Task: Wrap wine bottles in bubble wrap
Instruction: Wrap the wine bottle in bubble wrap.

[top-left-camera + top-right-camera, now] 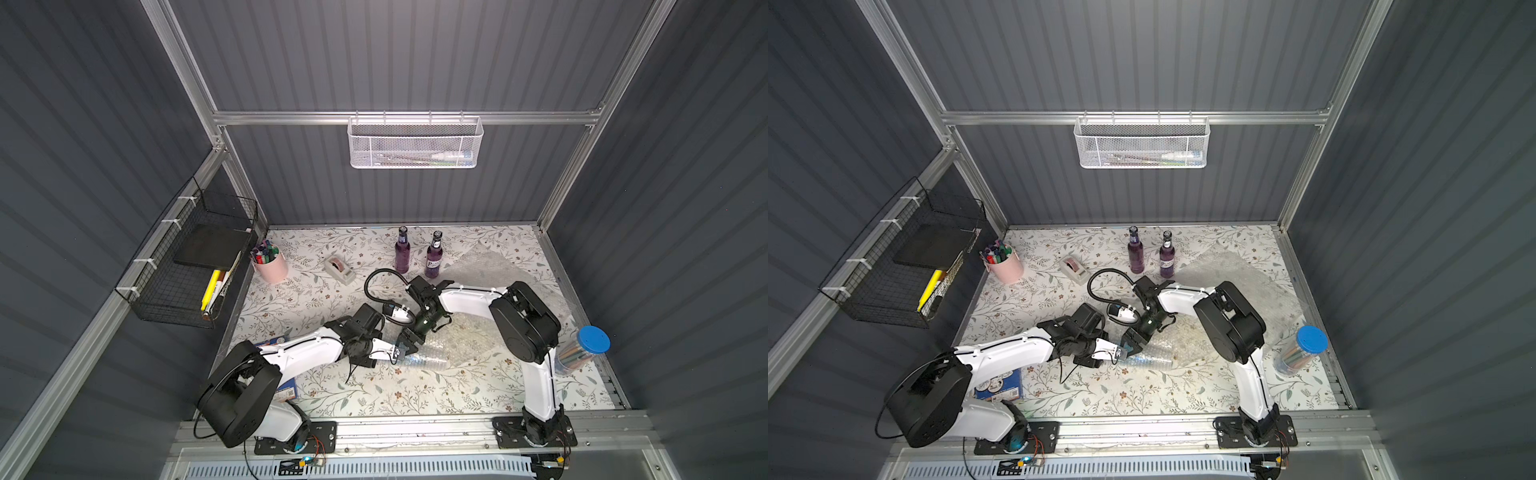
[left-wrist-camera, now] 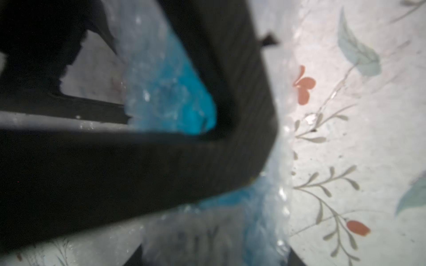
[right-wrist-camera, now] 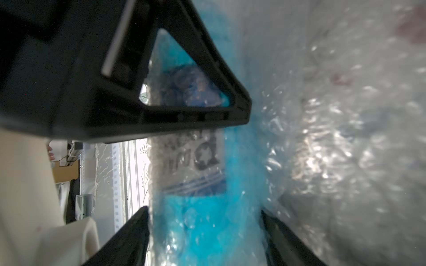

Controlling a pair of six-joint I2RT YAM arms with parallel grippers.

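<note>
Mid-table, top views: bubble wrap (image 1: 453, 345); wrists: blue bottle (image 3: 200, 218) inside. L claw (image 1: 404, 353), R claw (image 1: 410, 338) grip unclear.

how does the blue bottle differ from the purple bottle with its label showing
The blue bottle lies on its side; the purple bottle stands upright. The blue bottle is rolled in bubble wrap; the purple bottle is bare. Both carry a white label.

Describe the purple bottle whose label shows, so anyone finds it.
At the back of the floral table, under the white basket, the right-hand purple bottle stands beside a bubble wrap sheet. Unlike the left-hand purple bottle, it shows a white label.
</note>
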